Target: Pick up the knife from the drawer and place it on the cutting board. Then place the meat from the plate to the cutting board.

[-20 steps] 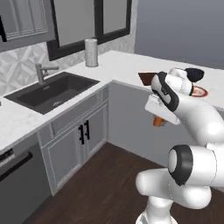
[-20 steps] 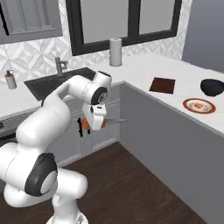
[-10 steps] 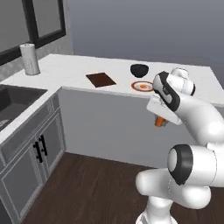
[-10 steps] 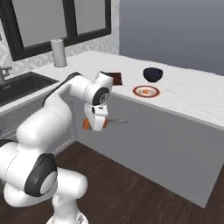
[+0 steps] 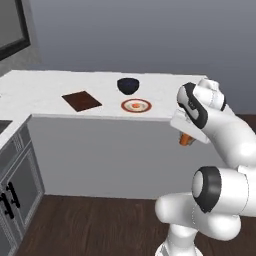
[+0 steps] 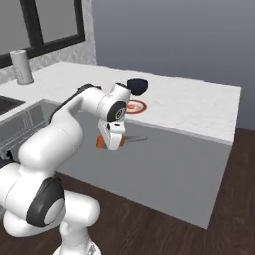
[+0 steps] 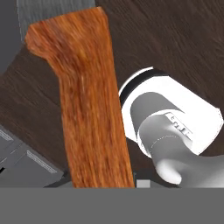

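Knife (image 6: 115,142) clamped crosswise in the gripper (image 6: 112,140), blade level, arm folded in front of the counter (image 6: 199,107), short of the cutting board (image 5: 81,100).

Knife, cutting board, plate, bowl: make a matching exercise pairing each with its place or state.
Things:
1. knife
2. cutting board
3. plate
4. black bowl

Places or states:
A. on the counter, just behind the plate
B. flat on the counter, nothing on it
C. clamped in the gripper, off the counter
D. holds the meat, right of the board

Pairs: 1-C, 2-B, 3-D, 4-A
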